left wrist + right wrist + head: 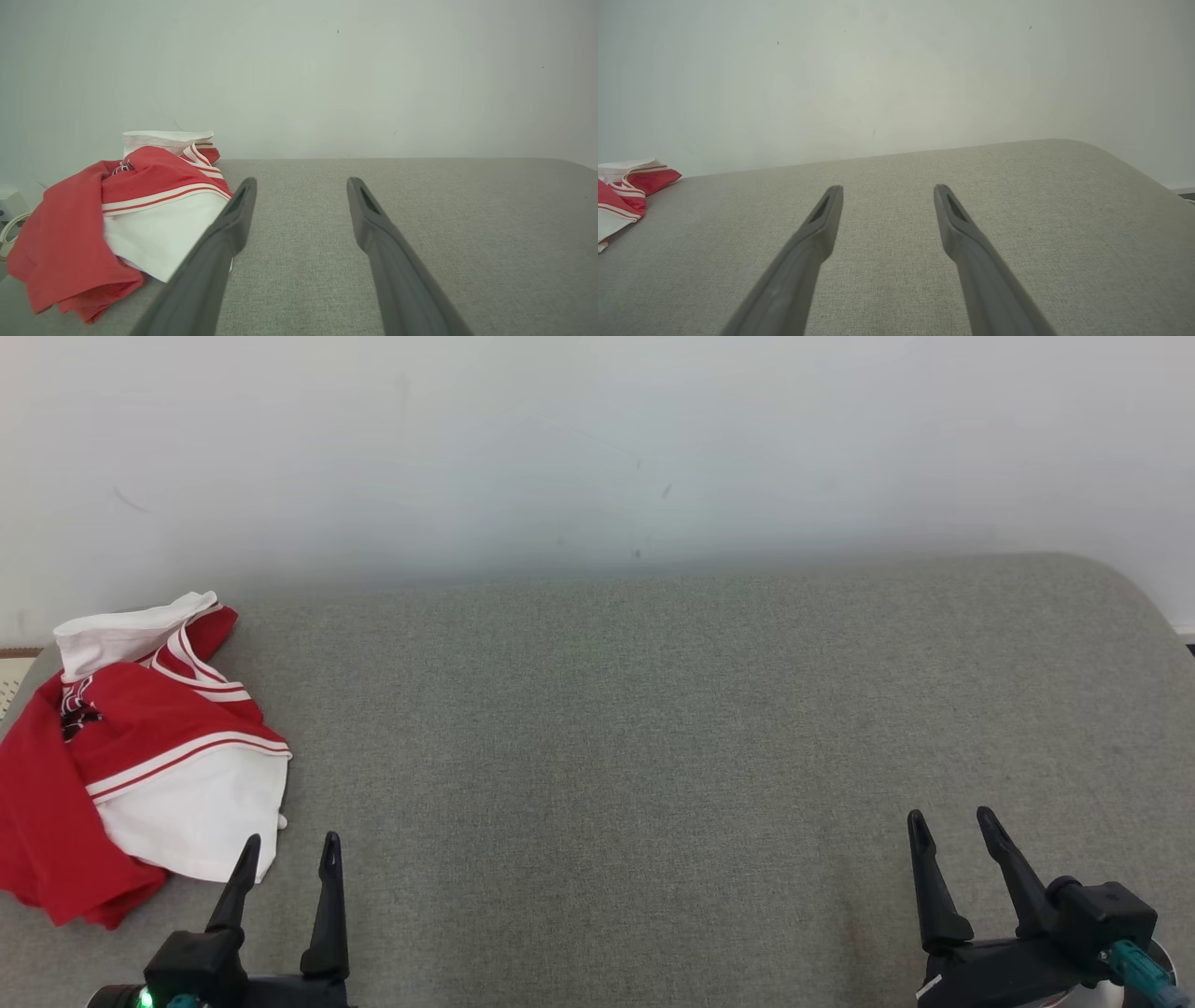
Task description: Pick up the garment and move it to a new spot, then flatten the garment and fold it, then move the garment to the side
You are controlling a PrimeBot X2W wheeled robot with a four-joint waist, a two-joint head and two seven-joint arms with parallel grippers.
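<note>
Garment (140,756) scene, big to small.

Wall (597,448): plain white with a few small dark marks, running along the table's far edge.

Table (653,728): grey woven fabric top with a rounded far-right corner. Most of the top is bare.

Garment itself: red and white, in a crumpled heap on the table's left side, up against the left edge. One white panel lies toward the table's near side. Above it is red fabric with red-and-white stripe trim, and a second white piece sits at the end nearest the far edge. There's a small dark print on the red part. It's not flattened and not folded. Can't tell whether the red part hangs over the table's left edge.

Left tool (291,842): over the table's near-left area, fingers spread apart with nothing between them, pointing at the far edge. In the head view its left fingertip overlaps the white hem; can't tell whether it touches. Its right finger is over bare table.

Right tool (952,817): over the table's near-right area, fingers spread apart and empty, with bare table between and beyond them.

Small stuff: a green light (145,999) on the left tool's base and a teal connector (1134,966) at the right tool's wrist.
</note>
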